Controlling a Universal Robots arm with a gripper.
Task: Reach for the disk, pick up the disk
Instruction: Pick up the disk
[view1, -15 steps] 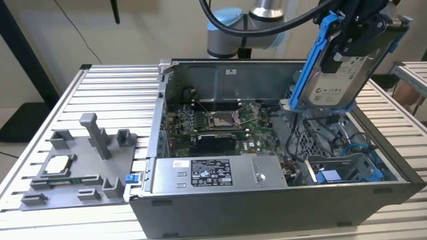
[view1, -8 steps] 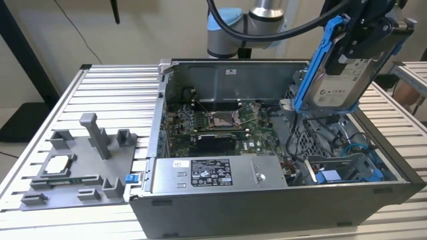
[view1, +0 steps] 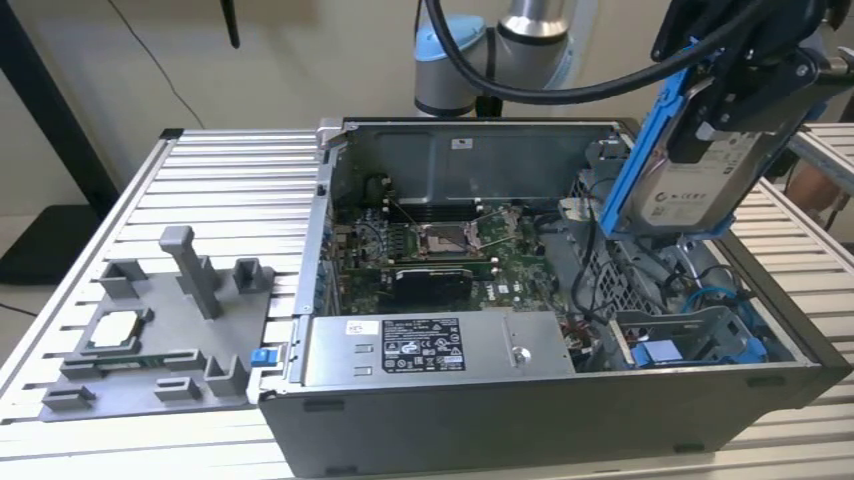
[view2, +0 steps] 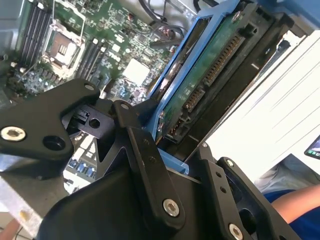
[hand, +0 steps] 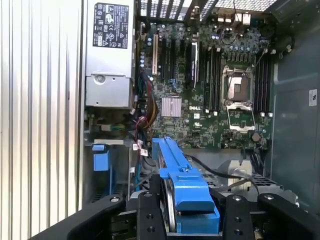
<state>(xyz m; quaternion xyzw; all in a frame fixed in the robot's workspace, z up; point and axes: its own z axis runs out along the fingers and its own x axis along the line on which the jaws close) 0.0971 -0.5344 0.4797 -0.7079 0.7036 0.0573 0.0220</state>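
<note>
Item: the disk (view1: 694, 185), a silver-grey drive with a white label, edged by a blue frame. Place: held in the air above the open computer case (view1: 534, 430), over the case's end at the exterior view's right, clear of the drive bay (view1: 694, 340) below it. It hangs tilted, label face toward the camera.

Holder: the gripper (view1: 747, 85); its black jaws pinch the disk by the upper edge, one on each flat side of the blue frame. In the second wrist view the disk (view2: 210, 75) runs between the black fingers (view2: 145, 155), connector edge pointing away from the gripper.

Under the disk: the drive bay and loose cables (view1: 594, 330), inside the case.

Handling note, as a judgement: the lift looks done. Good practice is a firm, even clamp on the frame, a straight rise, and no swing toward the case wall or cables.

Also on the bench (view1: 227, 180): a grey holder (view1: 160, 335), beside the case.
</note>
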